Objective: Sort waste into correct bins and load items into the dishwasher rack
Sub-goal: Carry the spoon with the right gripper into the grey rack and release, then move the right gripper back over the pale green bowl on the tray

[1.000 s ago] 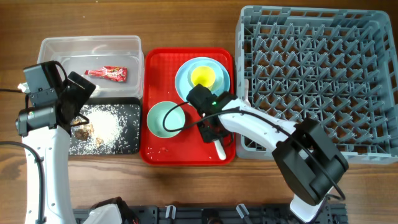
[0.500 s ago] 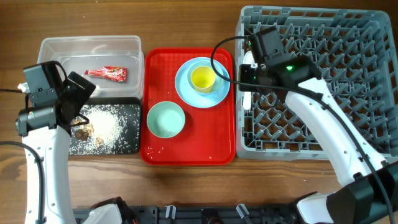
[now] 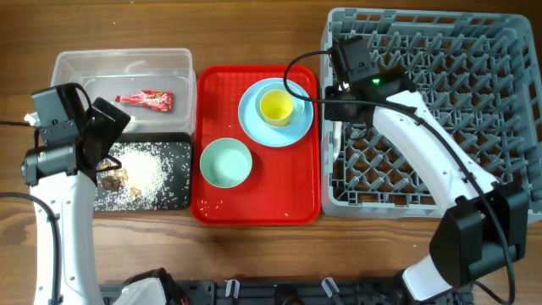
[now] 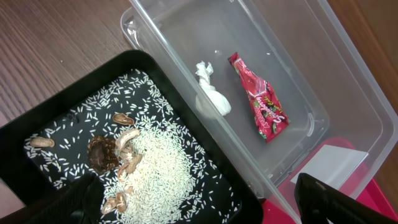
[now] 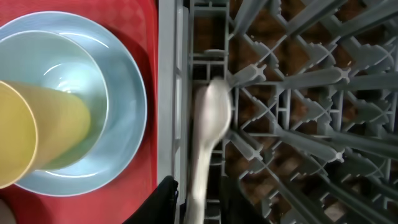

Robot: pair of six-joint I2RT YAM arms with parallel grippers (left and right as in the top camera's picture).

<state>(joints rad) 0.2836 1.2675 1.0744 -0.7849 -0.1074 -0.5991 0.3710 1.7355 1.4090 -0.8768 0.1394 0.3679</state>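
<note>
Now the right arm stretches from the near edge of the surface [image 3: 254, 34] up across the dishwasher rack [image 3: 474, 85], elbow bent, with the right gripper [image 3: 339, 108] pointing down at the rack's left edge. The white plastic spoon [image 5: 210, 118] lies there among the pegs, its handle running between the fingers; whether they clamp it I cannot tell. The left arm rises at the far left, the left gripper [image 3: 108, 129] spread wide above the seam between the clear tub [image 3: 118, 61] and the black tray [image 3: 174, 169] of rice [image 4: 155, 162].
</note>
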